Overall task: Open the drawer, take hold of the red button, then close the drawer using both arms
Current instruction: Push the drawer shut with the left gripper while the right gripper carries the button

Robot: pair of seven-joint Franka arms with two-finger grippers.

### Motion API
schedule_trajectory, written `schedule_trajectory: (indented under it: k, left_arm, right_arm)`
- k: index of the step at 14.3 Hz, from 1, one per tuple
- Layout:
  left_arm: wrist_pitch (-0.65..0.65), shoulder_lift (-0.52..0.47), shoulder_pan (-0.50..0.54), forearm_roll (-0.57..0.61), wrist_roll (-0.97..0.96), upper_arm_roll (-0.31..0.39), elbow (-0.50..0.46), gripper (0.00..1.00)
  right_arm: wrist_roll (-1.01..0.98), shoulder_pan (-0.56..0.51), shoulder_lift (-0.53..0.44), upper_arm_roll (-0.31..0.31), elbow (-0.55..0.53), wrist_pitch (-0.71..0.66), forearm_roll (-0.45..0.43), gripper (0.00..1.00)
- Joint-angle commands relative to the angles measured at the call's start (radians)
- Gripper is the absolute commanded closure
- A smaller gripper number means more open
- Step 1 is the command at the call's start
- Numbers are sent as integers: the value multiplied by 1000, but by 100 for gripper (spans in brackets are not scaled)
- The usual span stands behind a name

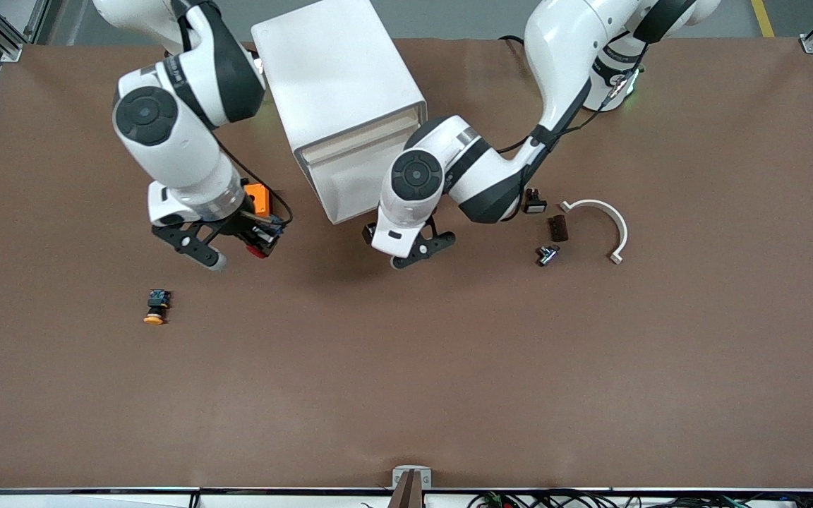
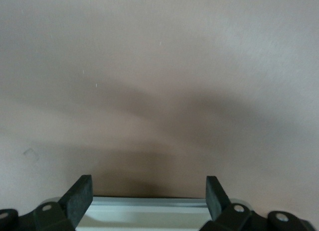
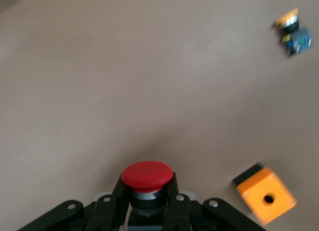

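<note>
Bench (image 1: pixel 406 367): brown, carrying all items. Cabinet (image 1: pixel 339 85): large, white, boxy, with the drawer (image 1: pixel 350 185) facing the front camera. Left pincer (image 2: pixel 148 198): we log it released, fingers spread at the drawer's white edge. Right pincer (image 3: pixel 147 203): clenched on the button (image 3: pixel 147 175), red cap outward, over the bench beside an orange cube (image 3: pixel 266 194). We also note a yellow-capped button (image 1: pixel 157 307), lying nearer the front camera.
</note>
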Motion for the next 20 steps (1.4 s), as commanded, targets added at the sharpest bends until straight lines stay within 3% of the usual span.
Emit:
schedule_trajectory:
  k: [1, 8, 15, 20]
  left_arm:
    - [22, -35, -15, 22, -28, 1, -65, 0]
    - [22, -46, -21, 12, -52, -33, -98, 0]
    - [20, -41, -20, 6, -138, -114, -157, 0]
    - [20, -41, -20, -94, -166, -130, -162, 0]
  right_arm:
    - [-217, -86, 5, 16, 7, -13, 11, 100]
    - [-563, -261, 123, 15, 7, 111, -1, 100]
    - [-599, -303, 261, 15, -1, 231, -15, 100]
    - [-612, -338, 298, 15, -99, 418, -57, 100]
